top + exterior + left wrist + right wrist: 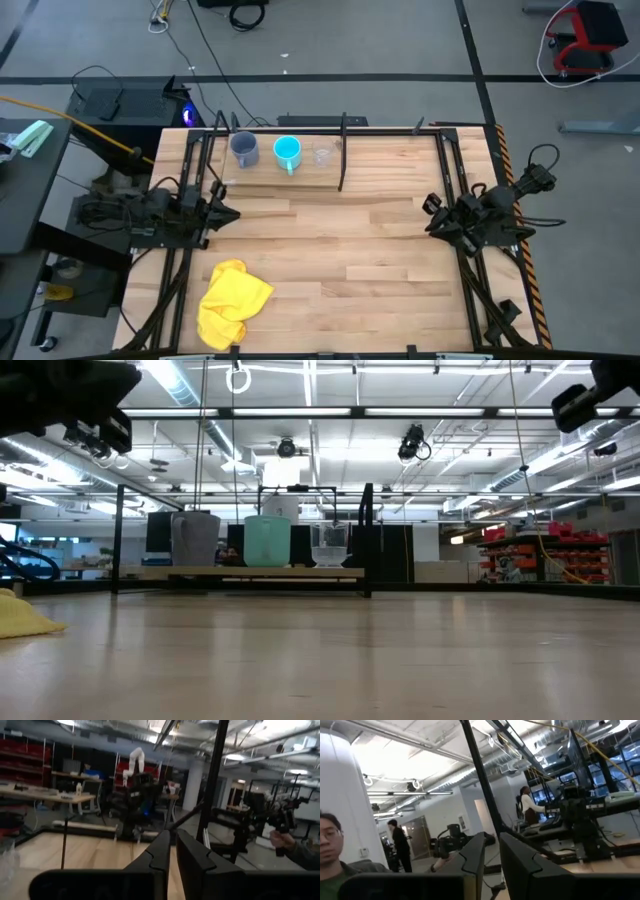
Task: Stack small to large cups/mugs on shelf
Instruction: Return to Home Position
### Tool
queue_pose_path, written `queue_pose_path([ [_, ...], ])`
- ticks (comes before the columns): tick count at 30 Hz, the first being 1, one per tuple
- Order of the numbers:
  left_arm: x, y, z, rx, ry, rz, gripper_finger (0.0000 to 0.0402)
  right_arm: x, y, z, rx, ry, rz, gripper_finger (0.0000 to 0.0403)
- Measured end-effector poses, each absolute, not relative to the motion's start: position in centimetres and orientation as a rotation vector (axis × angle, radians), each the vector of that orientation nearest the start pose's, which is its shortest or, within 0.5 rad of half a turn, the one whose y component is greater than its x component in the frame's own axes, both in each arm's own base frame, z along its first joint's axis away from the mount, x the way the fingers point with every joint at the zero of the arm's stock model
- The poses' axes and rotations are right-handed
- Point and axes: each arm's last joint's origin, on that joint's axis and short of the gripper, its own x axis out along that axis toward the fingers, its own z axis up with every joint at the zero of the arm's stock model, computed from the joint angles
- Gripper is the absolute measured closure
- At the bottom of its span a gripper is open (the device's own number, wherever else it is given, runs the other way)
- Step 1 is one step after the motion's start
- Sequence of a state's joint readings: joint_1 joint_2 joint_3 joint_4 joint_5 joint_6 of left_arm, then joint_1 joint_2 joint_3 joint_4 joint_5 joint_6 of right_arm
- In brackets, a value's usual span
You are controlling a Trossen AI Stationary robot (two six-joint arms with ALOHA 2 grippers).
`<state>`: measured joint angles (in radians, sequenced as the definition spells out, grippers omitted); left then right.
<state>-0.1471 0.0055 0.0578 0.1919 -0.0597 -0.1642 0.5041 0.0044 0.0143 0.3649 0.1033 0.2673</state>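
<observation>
Three vessels stand upright in a row on the shelf (280, 172), a narrow wooden plank with thin black posts at the table's far side. From left to right they are the grey-blue mug (244, 149), the cyan mug (287, 152) and the clear cup (322, 156). The low view shows them on their bases: the grey-blue mug (195, 538), the cyan mug (267, 540) and the clear cup (329, 545). My left gripper (228, 212) is shut and empty at the table's left edge, raised above it. My right gripper (430, 215) is shut and empty at the right edge.
A yellow cloth (232, 303) lies crumpled at the near left of the table. Black frame rails run along the table's left and right sides. People show in the room beyond the table in the right wrist view (335, 850).
</observation>
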Motion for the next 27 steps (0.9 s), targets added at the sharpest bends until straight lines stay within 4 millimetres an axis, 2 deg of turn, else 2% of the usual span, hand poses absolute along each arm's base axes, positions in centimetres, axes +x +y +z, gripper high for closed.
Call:
queue_pose_path([
  [8, 9.2, -1.2, 19.1, -0.18, -0.134, -0.098, 0.0368, 8.4, 4.3, 19.0, 0.297, -0.185, 0.424, 0.0337],
  [12, 9.3, -1.2, 18.0, -0.118, -0.015, -0.088, 0.0373, 8.6, 4.4, 18.1, 0.214, -0.098, 0.401, 0.0337],
  [15, 9.3, -1.2, 17.3, -0.091, 0.062, -0.085, 0.0374, 8.7, 4.1, 17.6, 0.19, -0.059, 0.309, 0.0337],
  [19, 9.4, -1.2, 17.1, -0.084, 0.08, -0.085, 0.0367, 8.8, 3.7, 17.3, 0.156, -0.042, 0.166, 0.0337],
  [27, 9.5, -1.2, 17.0, -0.006, 0.092, -0.088, 0.0363, 9.0, 3.1, 17.3, 0.003, -0.06, 0.074, 0.0337],
])
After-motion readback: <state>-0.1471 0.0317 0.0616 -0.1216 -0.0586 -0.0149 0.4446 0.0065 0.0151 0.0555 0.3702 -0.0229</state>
